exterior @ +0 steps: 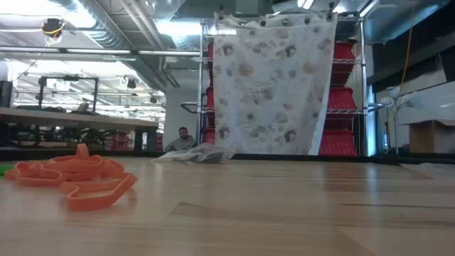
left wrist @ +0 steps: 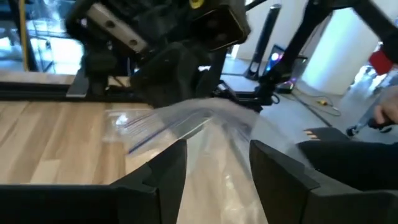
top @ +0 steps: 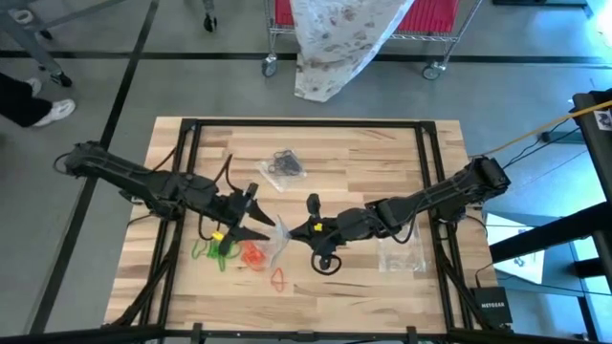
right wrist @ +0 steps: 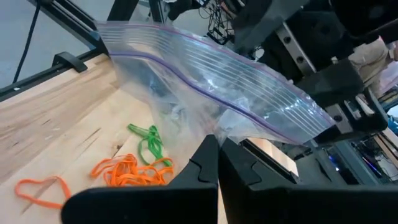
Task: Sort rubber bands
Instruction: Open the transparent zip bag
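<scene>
While both arms lean in over the middle of the wooden surface (top: pixel 382 143), the scene reads from left to right as follows.

Left arm: reaches in from the left side; its left hand (top: pixel 256 218) sits at the clear plastic bag (top: pixel 279 235), fingers spread apart with the bag's edge lying between them, not pinched.

Green rubber bands (top: pixel 212 250): a small bunch on the surface just below the left hand, a little in front of the table's middle.

Orange-red rubber bands (top: pixel 253 254): a pile just right of the green ones, touching or nearly touching the bag; one stray orange loop (top: pixel 279 279) lies apart, nearer the front.

Clear plastic bag: lifted between the two hands, its zip edge raised, probably so the mouth can be held open for loading one colour.

Black rubber bands (top: pixel 285 164): a cluster farther back, apparently lying on or in a second clear bag; I cannot tell which.

Right hand (top: pixel 302 227): closed, fingers pinched on the near edge of the lifted bag, seemingly to keep it steady and off the surface.

Third bag (top: pixel 402 253): flat under the right arm, looking empty.

Task state: green and orange bands lie outside any bag, so sorting looks unfinished.
</scene>
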Controlling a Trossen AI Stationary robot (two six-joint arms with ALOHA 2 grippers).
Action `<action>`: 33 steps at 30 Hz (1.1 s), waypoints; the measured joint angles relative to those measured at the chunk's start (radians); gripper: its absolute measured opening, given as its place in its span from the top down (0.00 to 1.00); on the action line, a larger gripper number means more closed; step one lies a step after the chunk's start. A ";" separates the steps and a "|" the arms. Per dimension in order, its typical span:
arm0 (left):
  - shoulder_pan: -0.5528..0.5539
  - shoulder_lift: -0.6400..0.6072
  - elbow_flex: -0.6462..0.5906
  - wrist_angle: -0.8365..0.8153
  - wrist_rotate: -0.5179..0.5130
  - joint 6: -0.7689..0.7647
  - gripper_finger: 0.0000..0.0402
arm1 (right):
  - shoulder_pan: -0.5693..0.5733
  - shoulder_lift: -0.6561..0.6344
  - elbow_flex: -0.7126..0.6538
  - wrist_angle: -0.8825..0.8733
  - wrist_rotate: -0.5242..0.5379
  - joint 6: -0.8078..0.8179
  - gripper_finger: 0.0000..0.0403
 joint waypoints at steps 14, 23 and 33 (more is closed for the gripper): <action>-0.019 0.069 0.000 0.013 0.004 0.003 0.58 | 0.000 0.000 0.000 0.004 0.033 0.050 1.00; -0.017 0.075 0.000 0.027 -0.108 0.022 0.58 | -0.001 0.000 0.000 0.018 0.032 0.110 1.00; -0.010 0.087 0.000 0.088 -0.173 0.030 0.86 | -0.006 0.000 0.000 0.068 0.025 0.225 1.00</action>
